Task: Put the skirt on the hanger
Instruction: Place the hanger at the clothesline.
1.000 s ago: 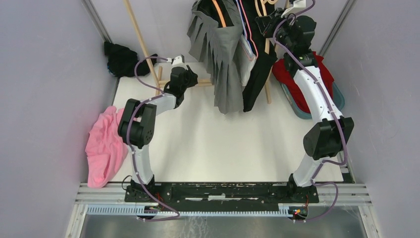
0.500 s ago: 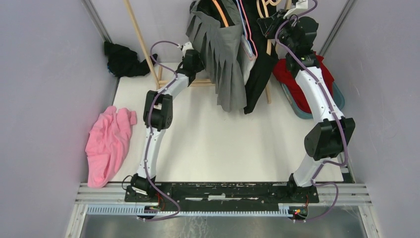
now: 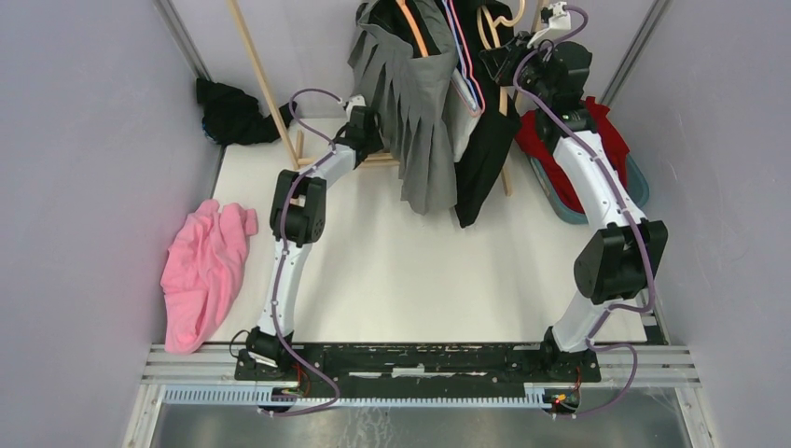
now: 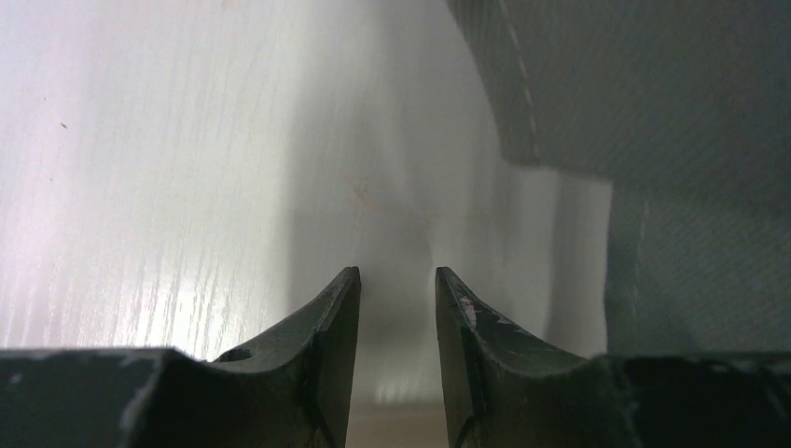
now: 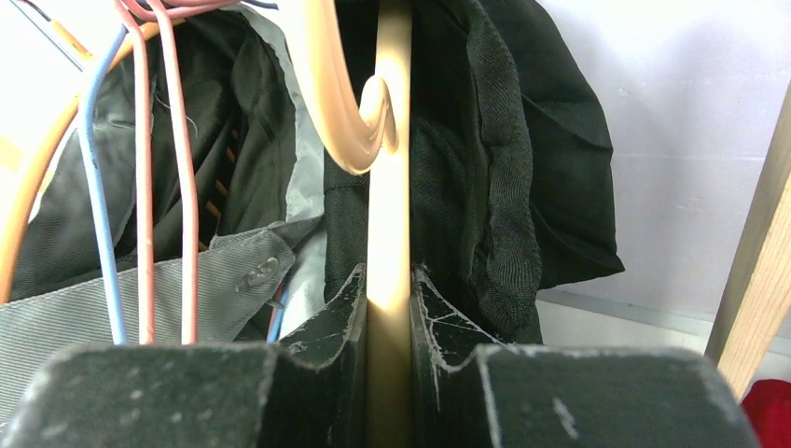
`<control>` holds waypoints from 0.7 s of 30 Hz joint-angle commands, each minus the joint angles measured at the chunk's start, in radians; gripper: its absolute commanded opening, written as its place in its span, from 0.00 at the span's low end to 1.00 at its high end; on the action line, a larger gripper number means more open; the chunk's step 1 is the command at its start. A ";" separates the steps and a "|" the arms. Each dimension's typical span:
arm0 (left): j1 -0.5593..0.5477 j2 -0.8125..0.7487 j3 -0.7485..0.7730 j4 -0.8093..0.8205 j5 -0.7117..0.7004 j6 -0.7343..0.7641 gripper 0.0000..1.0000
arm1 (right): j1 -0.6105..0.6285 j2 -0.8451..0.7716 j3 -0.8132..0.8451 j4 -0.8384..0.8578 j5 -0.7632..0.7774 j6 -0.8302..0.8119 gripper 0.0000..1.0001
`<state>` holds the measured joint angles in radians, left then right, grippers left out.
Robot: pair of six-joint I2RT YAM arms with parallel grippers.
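A grey pleated skirt (image 3: 420, 112) hangs at the back of the table among wire hangers; its hem shows in the left wrist view (image 4: 653, 103). A black garment (image 3: 485, 140) hangs beside it, draped on a cream hanger (image 5: 387, 187). My right gripper (image 3: 492, 63) is raised at the rack and shut on the cream hanger's straight bar, which runs between its fingers (image 5: 387, 289). My left gripper (image 3: 371, 138) is stretched out to the left edge of the grey skirt, open and empty (image 4: 392, 280), above the white table.
A wooden rack pole (image 3: 266, 79) slants at the back left, another stands on the right (image 5: 760, 271). A pink cloth (image 3: 201, 271) lies at the table's left edge, a black cloth (image 3: 228, 112) at the back left. A teal basket (image 3: 634, 182) holds red cloth. Pink and blue wire hangers (image 5: 140, 187) hang nearby.
My left arm has unfolded and reached down beside the grey skirt's left edge. The right gripper kept its hold on the hanger and shifted slightly; the hanging garments swayed.
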<state>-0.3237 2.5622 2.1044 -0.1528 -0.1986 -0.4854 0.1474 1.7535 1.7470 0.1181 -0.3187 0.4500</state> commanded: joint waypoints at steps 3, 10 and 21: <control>-0.056 -0.080 -0.170 -0.033 0.059 0.007 0.42 | -0.006 -0.132 -0.026 0.120 -0.023 0.015 0.02; -0.099 -0.127 -0.282 -0.005 0.099 0.041 0.41 | -0.005 -0.185 -0.074 0.131 -0.033 0.017 0.02; -0.142 -0.213 -0.439 0.025 0.161 0.078 0.41 | -0.003 -0.118 0.014 0.205 -0.061 0.045 0.02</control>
<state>-0.4297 2.3611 1.7367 -0.0025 -0.1120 -0.4480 0.1463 1.6257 1.6600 0.1539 -0.3511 0.4671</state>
